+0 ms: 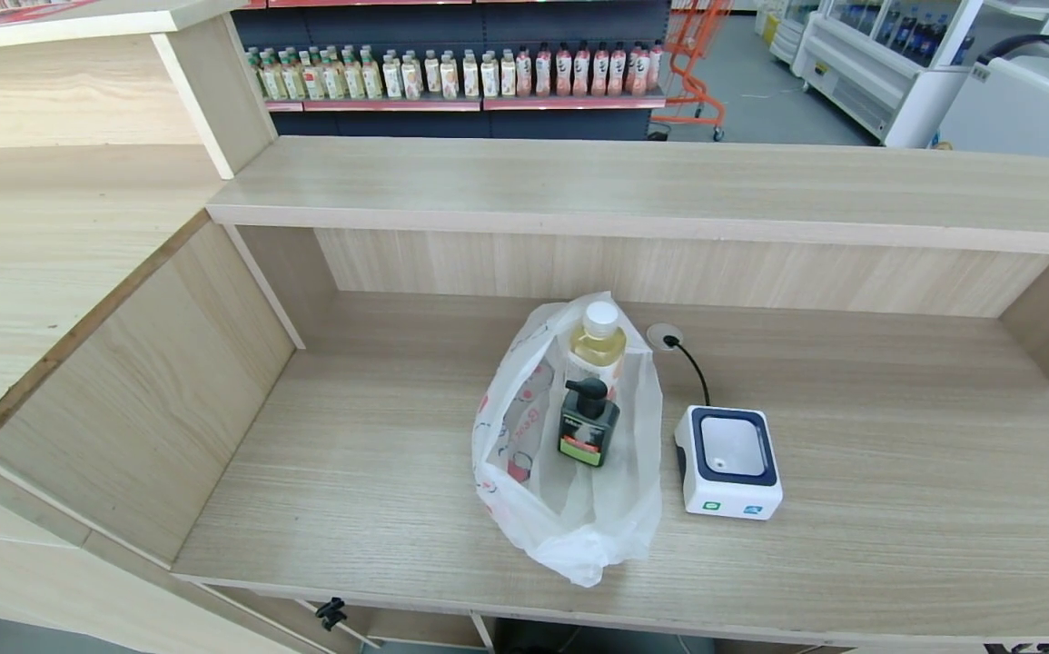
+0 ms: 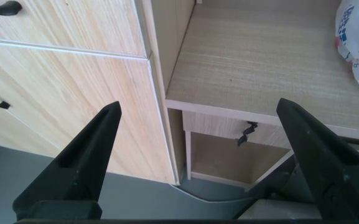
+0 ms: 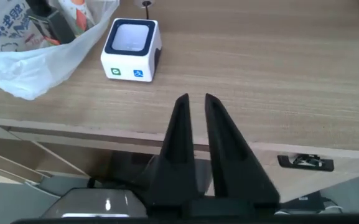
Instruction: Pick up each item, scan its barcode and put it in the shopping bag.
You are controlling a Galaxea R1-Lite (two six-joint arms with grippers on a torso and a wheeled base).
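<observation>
Both items, pump bottle (image 1: 588,424) and yellow bottle (image 1: 598,341), sit in the shopping bag (image 1: 501,436) mid-frame, so the task looks finished: left gripper (image 2: 199,104) fingers gape empty, right gripper (image 3: 196,97) fingers are nearly closed on nothing.

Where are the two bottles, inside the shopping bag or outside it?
Inside. The black pump bottle and the yellow drink bottle both sit between the plastic walls of the white shopping bag, which rise around them.

a light wooden counter (image 1: 351,472) sits under a raised ledge (image 1: 633,186). behind it, a store shelf (image 1: 465,104) carries a row of drink bottles (image 1: 451,74), with an orange cart (image 1: 701,64) and white freezers (image 1: 896,64) nearby. a small black latch (image 1: 331,613) hangs below the counter's front edge, beside cabinet drawers with black handles (image 2: 2,9).
</observation>
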